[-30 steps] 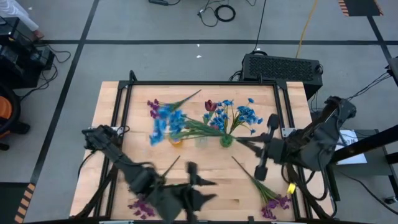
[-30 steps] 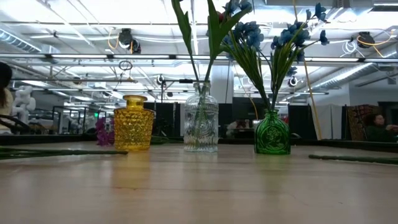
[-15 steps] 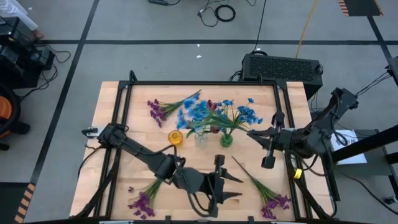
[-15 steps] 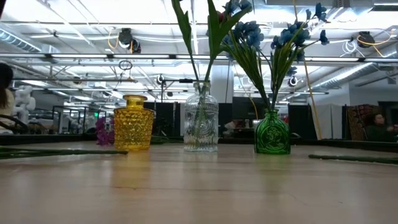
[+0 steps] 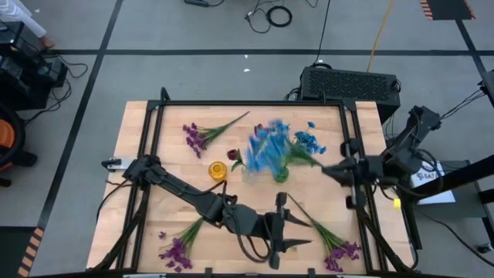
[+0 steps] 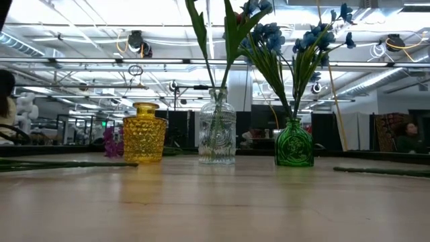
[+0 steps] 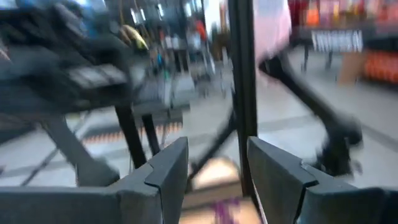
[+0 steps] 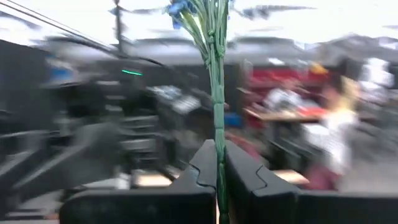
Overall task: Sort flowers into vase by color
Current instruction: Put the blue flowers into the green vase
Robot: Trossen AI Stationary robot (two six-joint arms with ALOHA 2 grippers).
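I make this roughly the halfway mark: the green vase [image 6: 293, 143] already carries blue sprigs [image 6: 269, 37], the clear vase [image 6: 217, 131] has a dark red one with its broad leaves, and the yellow vase [image 6: 144, 132] looks empty from the low view. Left to do, as I read it: a purple sprig [image 5: 199, 134] lies on the counter [image 5: 147, 201] behind the vases, another purple sprig [image 5: 176, 249] lies near the front left corner, and a third purple sprig [image 5: 332, 245] near the front right. My right hand [image 8: 220, 180] is clamped tight on the stem of a blue sprig [image 5: 268, 147], and its wrist view shows the stem running straight up between the closed fingers [image 8: 199, 171] to the blossoms; from above, the right arm reaches in from the right edge of the counter, holding that bunch over the clear and green vases, blurred. My left hand [image 5: 282, 228] is stretched high across the front of the counter, its fingers [image 7: 166, 165] apart with nothing between them, pointing toward the front right purple sprig, which I would take next.
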